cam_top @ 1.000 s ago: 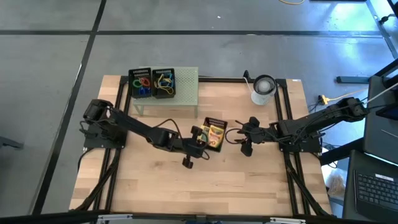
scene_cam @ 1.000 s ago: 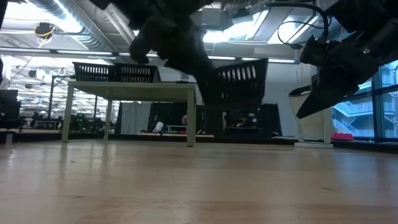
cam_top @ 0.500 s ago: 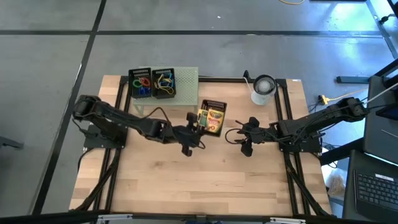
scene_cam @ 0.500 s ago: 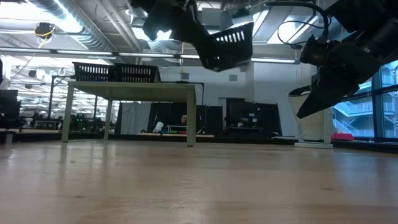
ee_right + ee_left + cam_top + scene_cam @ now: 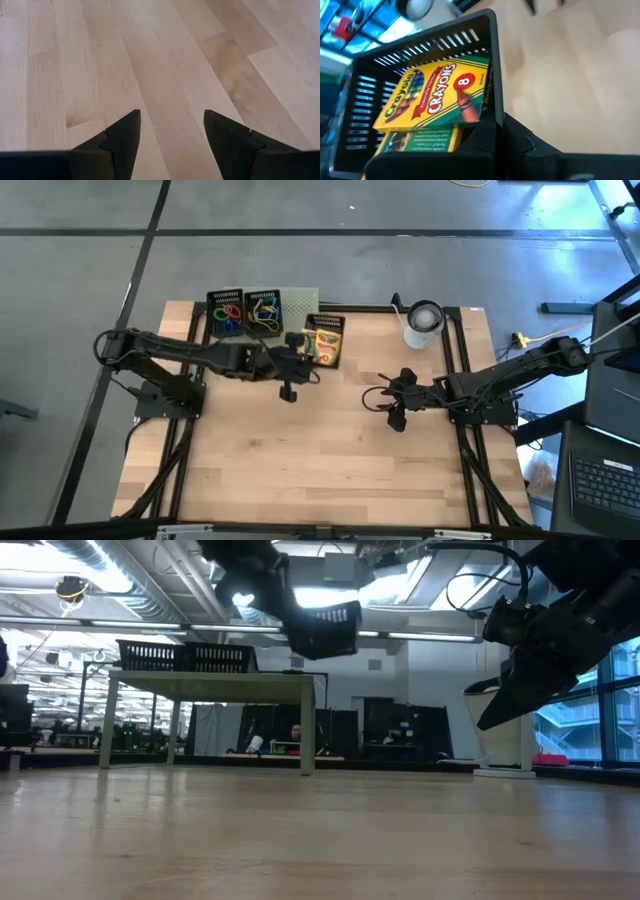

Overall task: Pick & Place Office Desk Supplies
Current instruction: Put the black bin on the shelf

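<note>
High view: left gripper point(image 5: 308, 348) sits at about 12 o'clock from table centre, closed on the rim of a black slotted basket point(image 5: 323, 340). In the low view the basket point(image 5: 325, 630) hangs clear of the table point(image 5: 320, 840), tilted, above the level of the stand top.

The left wrist view shows two yellow-green crayon boxes point(image 5: 437, 95) stacked inside the basket point(image 5: 420, 55); the upper one reads "CRAYONS 8" and the lower one shows only part of its printed face. The gripper pinches the basket wall at the near corner.

A pale-green stand point(image 5: 300, 315) occupies the table's 11 o'clock area. Two more black baskets rest on it side by side: one point(image 5: 225, 313) holds red, blue and green loop clips, the other point(image 5: 264, 313) holds yellow and blue pieces, too small to identify. The carried basket is just beside the stand's edge at 3 o'clock from these two; whether it overlaps the stand top cannot be told.

Right gripper point(image 5: 392, 402) is at 3 o'clock from table centre, above bare wood, well apart from the basket. In the right wrist view its fingers point(image 5: 125, 137) are spread wide with nothing between them.

A white container with a dark rim stands at 1 o'clock near the table's far edge.
</note>
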